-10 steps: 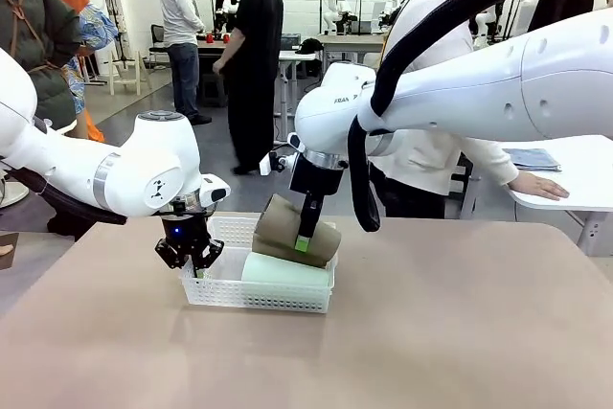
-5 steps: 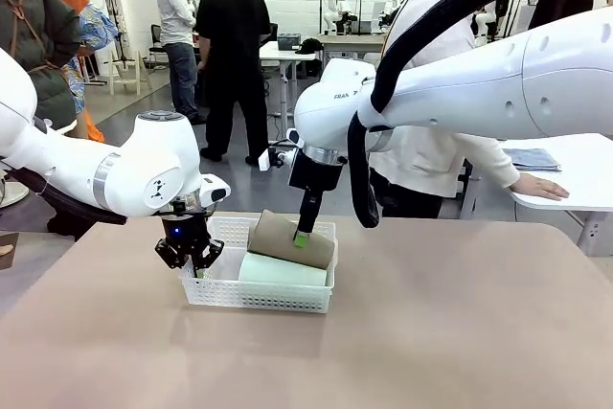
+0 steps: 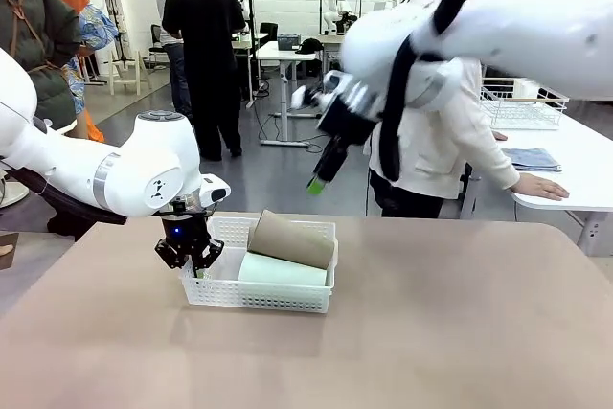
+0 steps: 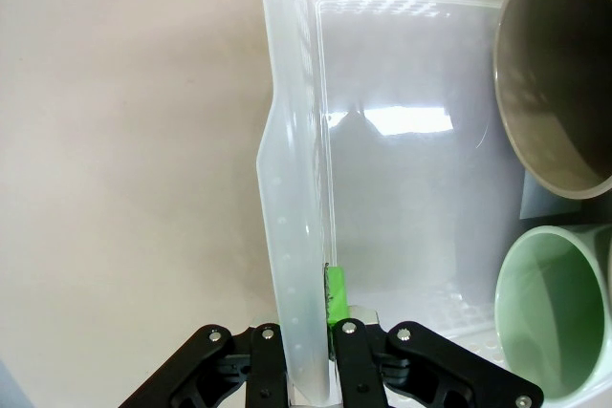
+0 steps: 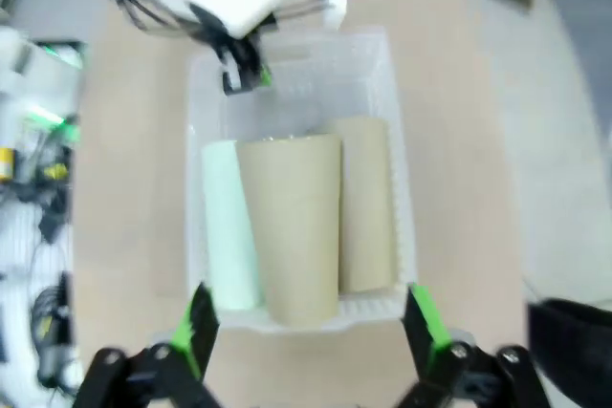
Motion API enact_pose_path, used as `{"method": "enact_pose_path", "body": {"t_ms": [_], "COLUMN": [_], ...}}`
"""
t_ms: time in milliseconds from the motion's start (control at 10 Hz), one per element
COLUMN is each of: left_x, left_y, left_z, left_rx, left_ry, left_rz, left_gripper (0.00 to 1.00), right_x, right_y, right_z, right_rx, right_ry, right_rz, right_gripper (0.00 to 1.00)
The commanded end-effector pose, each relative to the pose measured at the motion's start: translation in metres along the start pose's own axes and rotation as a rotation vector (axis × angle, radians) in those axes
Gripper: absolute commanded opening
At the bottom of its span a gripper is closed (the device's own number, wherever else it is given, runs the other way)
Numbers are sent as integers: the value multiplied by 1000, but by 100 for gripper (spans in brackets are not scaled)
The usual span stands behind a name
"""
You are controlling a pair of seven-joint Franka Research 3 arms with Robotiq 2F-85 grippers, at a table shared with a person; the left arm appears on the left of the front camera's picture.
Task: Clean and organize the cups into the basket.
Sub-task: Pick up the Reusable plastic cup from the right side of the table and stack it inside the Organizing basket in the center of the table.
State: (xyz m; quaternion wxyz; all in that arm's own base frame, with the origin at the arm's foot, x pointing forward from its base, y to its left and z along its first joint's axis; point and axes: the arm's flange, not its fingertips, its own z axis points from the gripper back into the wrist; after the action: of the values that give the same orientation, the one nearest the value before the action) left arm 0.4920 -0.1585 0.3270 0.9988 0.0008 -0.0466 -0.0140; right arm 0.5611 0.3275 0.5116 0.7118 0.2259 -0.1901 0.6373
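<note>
The white lattice basket [image 3: 222, 286] stands left of the table's middle. In it a tan cup [image 3: 292, 238] lies on its side, across a mint green cup [image 3: 281, 270]. From above, the right wrist view has the mint cup [image 5: 228, 226], the top tan cup [image 5: 292, 226] and a second tan cup [image 5: 366, 203] side by side in the basket [image 5: 382, 50]. My left gripper [image 3: 189, 258] is shut on the basket's left wall [image 4: 292, 188], and cup mouths [image 4: 555, 74] face it. High above the basket, my right gripper [image 3: 321, 177] hangs open and blurred, its fingers [image 5: 196, 317] spread wide.
A person stands at the far side with a hand [image 3: 536, 185] on a white side table [image 3: 575, 155]. That table carries a wire basket [image 3: 522, 107]. Other people stand farther back. Bare tabletop [image 3: 441, 323] stretches right of the basket.
My right gripper has let go of the tan cup and risen up and away from the basket. The cup now rests on the others. The left gripper has not moved.
</note>
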Motion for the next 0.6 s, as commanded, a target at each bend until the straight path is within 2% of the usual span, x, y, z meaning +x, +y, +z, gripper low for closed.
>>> {"method": "enact_pose_path", "body": {"t_ms": [0,100,500], "left_x": [-1,-1,-1], "left_y": [-1,-1,-1], "left_z": [-2,-2,-2], "left_rx": [2,2,2], "left_ry": [2,2,2], "left_rz": [-2,-2,-2], "left_gripper": [0,0,0], "right_x": [-81,-119,-254], "right_y": [35,44,68], "right_z": [54,86,160], "right_rx": [45,73,119], "right_ry": [-241,-373,-689], "right_rz": [29,65,154], "right_gripper": [100,100,100]}}
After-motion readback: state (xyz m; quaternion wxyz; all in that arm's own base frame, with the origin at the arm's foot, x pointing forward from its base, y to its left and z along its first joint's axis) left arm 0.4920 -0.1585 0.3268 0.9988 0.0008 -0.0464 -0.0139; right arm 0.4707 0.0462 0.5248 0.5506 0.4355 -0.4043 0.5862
